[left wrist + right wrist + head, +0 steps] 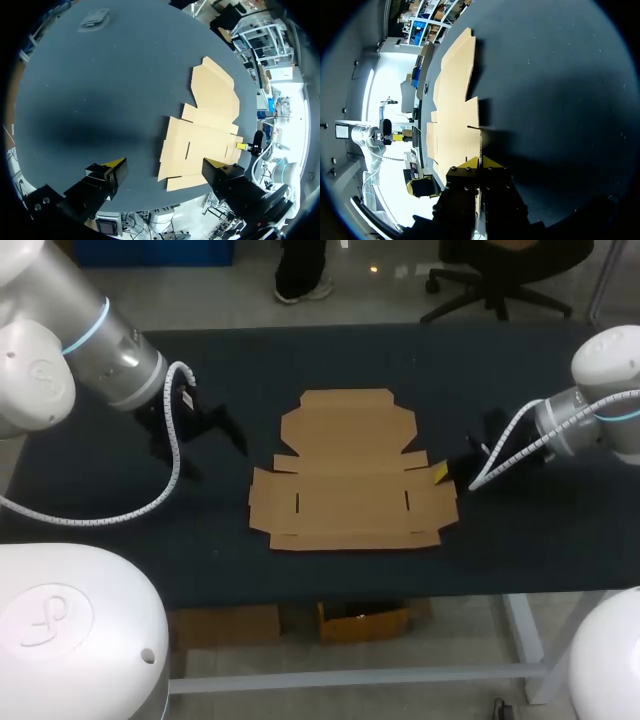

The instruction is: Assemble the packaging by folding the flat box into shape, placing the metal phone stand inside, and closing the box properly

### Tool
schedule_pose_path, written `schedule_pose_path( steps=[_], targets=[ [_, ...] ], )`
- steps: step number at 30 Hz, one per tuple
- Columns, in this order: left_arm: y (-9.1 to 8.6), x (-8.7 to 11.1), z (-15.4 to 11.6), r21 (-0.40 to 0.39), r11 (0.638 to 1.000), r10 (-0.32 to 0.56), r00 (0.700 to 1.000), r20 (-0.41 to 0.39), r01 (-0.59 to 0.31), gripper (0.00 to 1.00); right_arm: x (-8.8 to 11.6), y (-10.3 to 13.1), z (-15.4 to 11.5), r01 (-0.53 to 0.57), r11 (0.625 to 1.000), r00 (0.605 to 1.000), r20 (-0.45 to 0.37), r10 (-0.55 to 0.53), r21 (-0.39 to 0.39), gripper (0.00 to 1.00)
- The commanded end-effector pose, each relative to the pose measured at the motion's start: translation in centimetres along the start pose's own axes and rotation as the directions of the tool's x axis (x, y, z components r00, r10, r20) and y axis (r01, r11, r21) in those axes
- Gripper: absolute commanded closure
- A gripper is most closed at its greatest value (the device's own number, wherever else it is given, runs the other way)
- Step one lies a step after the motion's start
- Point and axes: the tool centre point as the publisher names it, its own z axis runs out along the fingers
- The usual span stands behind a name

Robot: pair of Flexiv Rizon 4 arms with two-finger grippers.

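Blurred grey object (94,19), perhaps the stand.

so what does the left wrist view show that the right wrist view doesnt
Only the left wrist view: the left gripper close up, open with nothing between its fingers, and a grey metal piece, probably the phone stand, far off on the table, apart from the flat box. Only the right wrist view: the right gripper close up, both fingers shut on the thin edge of a box flap. Both: the flat box, unfolded on the dark table, with the right gripper at its edge.
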Motion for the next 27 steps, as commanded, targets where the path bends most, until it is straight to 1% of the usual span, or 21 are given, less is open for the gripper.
schedule_pose_path(
  steps=[1, 9, 10, 11, 12, 14, 17, 18, 21, 22, 24, 27],
  targets=[
    [-0.01, 0.03, 0.05, 0.001, 1.000, 0.001, 1.000, 0.003, -0.001, 0.00, 0.01, -0.31, -0.15, 0.007, 1.000, 1.000, -0.008, -0.007, -0.001, 1.00],
    [0.04, -0.04, 0.14, -0.001, 1.000, 0.001, 1.000, 0.001, -0.001, 0.00, 0.00, -0.23, -0.04, 0.001, 1.000, 1.000, -0.015, -0.001, 0.007, 1.00],
    [0.05, -0.05, 0.14, -0.001, 1.000, 0.001, 1.000, 0.001, -0.001, 0.00, -0.02, -0.24, 0.01, 0.000, 1.000, 1.000, -0.015, 0.001, 0.008, 0.78],
    [0.06, -0.07, 0.14, -0.001, 1.000, 0.000, 1.000, 0.000, 0.000, 0.00, -0.04, -0.27, 0.04, -0.003, 1.000, 1.000, -0.013, 0.003, 0.010, 0.62],
    [0.07, -0.09, 0.14, -0.001, 1.000, 0.000, 1.000, 0.000, 0.000, 0.00, -0.07, -0.30, 0.05, -0.004, 1.000, 1.000, -0.014, 0.005, 0.011, 0.57],
    [0.08, -0.12, 0.13, 0.000, 1.000, -0.001, 1.000, 0.000, 0.001, 0.00, -0.14, -0.37, 0.00, -0.007, 1.000, 1.000, -0.013, 0.007, 0.012, 0.49],
    [0.09, -0.14, 0.10, 0.001, 1.000, 0.000, 1.000, -0.001, 0.000, 0.00, -0.30, -0.35, -0.09, -0.011, 1.000, 1.000, -0.012, 0.012, 0.012, 0.56],
    [0.08, -0.14, 0.10, 0.000, 1.000, 0.001, 1.000, -0.001, -0.001, 0.00, -0.32, -0.34, -0.09, -0.013, 1.000, 1.000, -0.013, 0.013, 0.013, 0.56],
    [0.08, -0.11, 0.12, -0.001, 1.000, 0.002, 1.000, 0.000, -0.002, 0.00, -0.26, -0.37, -0.13, -0.013, 1.000, 1.000, -0.012, 0.014, 0.015, 0.51],
    [0.08, -0.10, 0.12, -0.001, 1.000, 0.002, 1.000, 0.000, -0.002, 0.00, -0.21, -0.40, -0.18, -0.012, 1.000, 1.000, -0.012, 0.013, 0.015, 0.51],
    [0.07, -0.11, 0.11, 0.000, 1.000, 0.001, 1.000, -0.001, -0.001, 0.00, -0.09, -0.47, -0.32, -0.010, 1.000, 1.000, -0.012, 0.010, 0.015, 0.55],
    [0.06, -0.12, 0.10, 0.000, 1.000, 0.000, 1.000, -0.001, 0.000, 0.00, 0.20, -0.63, -0.53, -0.006, 1.000, 1.000, -0.014, 0.006, 0.015, 0.57]
  ],
)
